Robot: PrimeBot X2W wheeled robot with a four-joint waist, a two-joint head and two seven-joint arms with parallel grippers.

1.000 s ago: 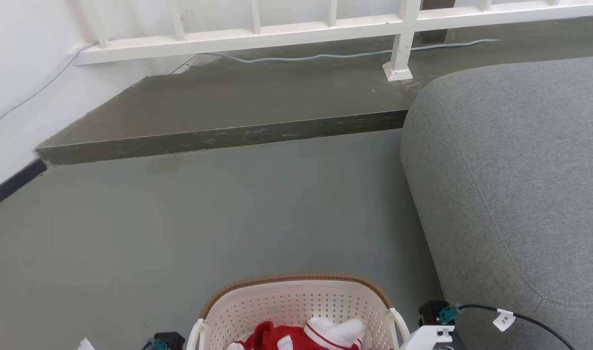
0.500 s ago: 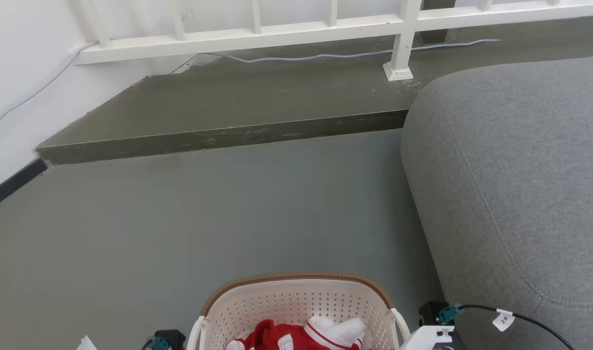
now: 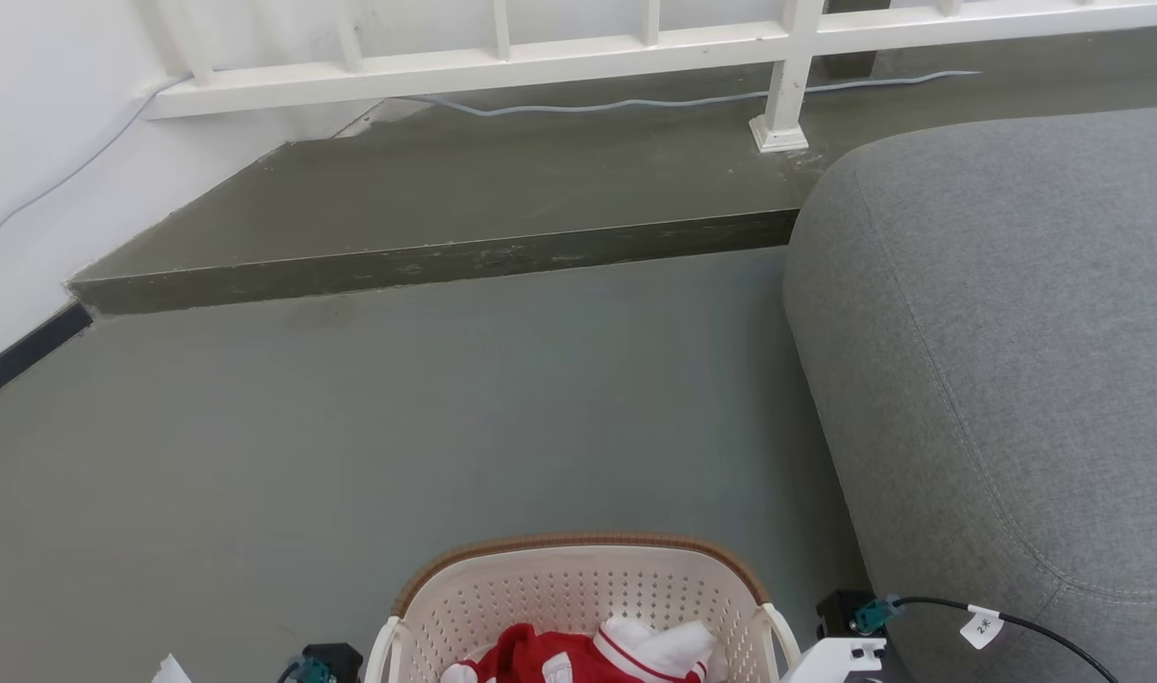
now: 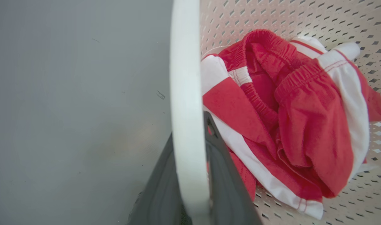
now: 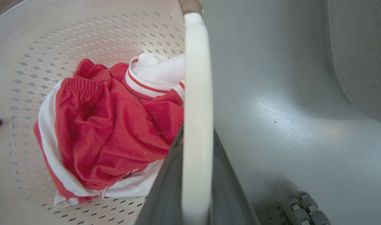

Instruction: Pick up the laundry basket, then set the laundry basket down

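Observation:
The laundry basket (image 3: 578, 581), cream-white and perforated with a brown rim, sits at the bottom middle of the head view, holding red and white clothes (image 3: 578, 656). In the left wrist view my left gripper (image 4: 189, 128) is shut on the basket's white loop handle (image 4: 184, 78), a dark finger (image 4: 159, 187) on each side. The right wrist view shows my right gripper (image 5: 197, 131) shut on the other white handle (image 5: 196, 78) the same way. The red and white clothes (image 4: 290, 118) lie bunched on the basket floor (image 5: 34, 56). I cannot tell whether the basket touches the floor.
A grey sofa (image 3: 996, 360) stands close on the right of the basket. Ahead, a raised step (image 3: 446, 266) crosses the grey floor (image 3: 351, 436), with a white railing (image 3: 541, 62) behind it. A white wall (image 3: 28, 190) closes the left. Small rollers (image 5: 306, 207) show at the lower right.
The whole head picture has shifted slightly, so the camera moved. The basket stays at the bottom middle with both handles still held.

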